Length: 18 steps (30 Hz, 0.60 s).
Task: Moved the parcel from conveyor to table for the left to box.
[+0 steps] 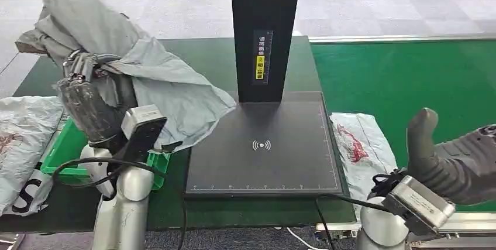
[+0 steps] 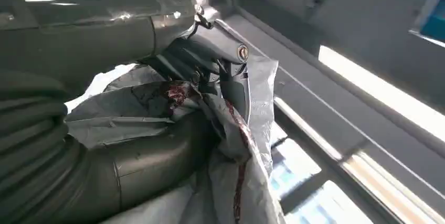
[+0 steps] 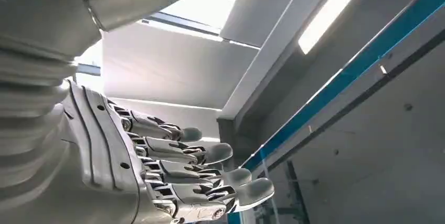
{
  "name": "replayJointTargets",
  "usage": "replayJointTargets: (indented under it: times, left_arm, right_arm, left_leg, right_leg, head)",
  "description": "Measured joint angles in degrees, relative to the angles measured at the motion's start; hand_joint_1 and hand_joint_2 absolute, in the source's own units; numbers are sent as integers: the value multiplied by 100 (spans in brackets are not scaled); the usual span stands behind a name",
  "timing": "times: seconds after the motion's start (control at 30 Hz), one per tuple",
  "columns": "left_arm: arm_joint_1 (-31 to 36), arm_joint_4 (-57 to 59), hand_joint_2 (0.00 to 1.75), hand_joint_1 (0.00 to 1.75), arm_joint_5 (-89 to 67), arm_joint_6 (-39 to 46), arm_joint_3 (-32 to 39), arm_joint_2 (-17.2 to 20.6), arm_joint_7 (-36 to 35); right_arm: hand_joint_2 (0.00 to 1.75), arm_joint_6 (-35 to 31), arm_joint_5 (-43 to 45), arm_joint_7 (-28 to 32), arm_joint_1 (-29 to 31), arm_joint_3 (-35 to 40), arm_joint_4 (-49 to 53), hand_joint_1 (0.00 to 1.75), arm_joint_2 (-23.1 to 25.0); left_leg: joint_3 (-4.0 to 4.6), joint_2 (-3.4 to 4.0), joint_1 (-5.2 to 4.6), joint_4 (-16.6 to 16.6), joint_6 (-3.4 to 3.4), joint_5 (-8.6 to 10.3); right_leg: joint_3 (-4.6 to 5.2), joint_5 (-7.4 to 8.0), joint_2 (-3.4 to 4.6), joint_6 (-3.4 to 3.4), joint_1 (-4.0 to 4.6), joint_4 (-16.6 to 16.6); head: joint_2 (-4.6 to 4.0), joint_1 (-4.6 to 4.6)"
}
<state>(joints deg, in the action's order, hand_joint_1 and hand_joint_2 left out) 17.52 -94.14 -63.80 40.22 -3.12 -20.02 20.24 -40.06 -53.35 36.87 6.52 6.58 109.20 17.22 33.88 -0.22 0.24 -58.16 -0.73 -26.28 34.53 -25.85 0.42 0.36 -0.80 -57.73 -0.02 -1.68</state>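
The robot's left hand (image 1: 88, 100) holds a crumpled grey plastic mailer parcel (image 1: 158, 80) up in the air, above the near left part of the dark green table (image 1: 216, 57); in the left wrist view its dark fingers (image 2: 220, 72) are curled around a bunched fold of the film (image 2: 157, 108), which carries a red print, so the bag hangs loose and drapes down toward the table. The grip on a gathered fold looks chosen because the soft bag offers no firm edge to take. Directly below the hand sits a shallow green plastic bin (image 1: 67, 150), which I judge to be the box the parcel is meant for, so the lift seems to be clearing its rim before a drop. The right hand (image 1: 450, 162) hangs over the green conveyor belt (image 1: 403, 80), holding nothing, its fingers (image 3: 210, 153) extended side by side, apparently parked out of the way. Between the two lies a flat black scanner pad (image 1: 263, 144) with an upright black post (image 1: 265, 27). Another grey-white printed mailer (image 1: 360, 144) lies just beside the pad's right edge, and one more (image 1: 23, 139) at the table's left.
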Motion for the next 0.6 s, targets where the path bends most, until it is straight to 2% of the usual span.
replayJointTargets:
  times: [0.13,0.4,0.6]
  left_arm:
    - [-1,-2,175,175,57,0,410,0,59]
    - [29,85,175,175,107,-4,790,0,39]
    - [443,1098,175,175,-681,-11,1443,-4,-271]
  right_arm:
    - [175,0,9,17,-4,-31,0,0,0]
    - [175,2,-7,-7,-12,-70,0,0,0]
    - [175,0,-116,-205,-18,-79,37,0,0]
  left_leg:
    - [1,-2,2,0,0,0]
    - [2,-2,-1,0,1,-1]
    - [-2,-2,0,0,0,1]
  right_leg:
    - [-2,0,-2,0,1,0]
    - [-1,-1,-1,1,-2,1]
    - [-2,2,-2,-3,-1,1]
  head:
    - [0,4]
    - [0,2]
    - [0,2]
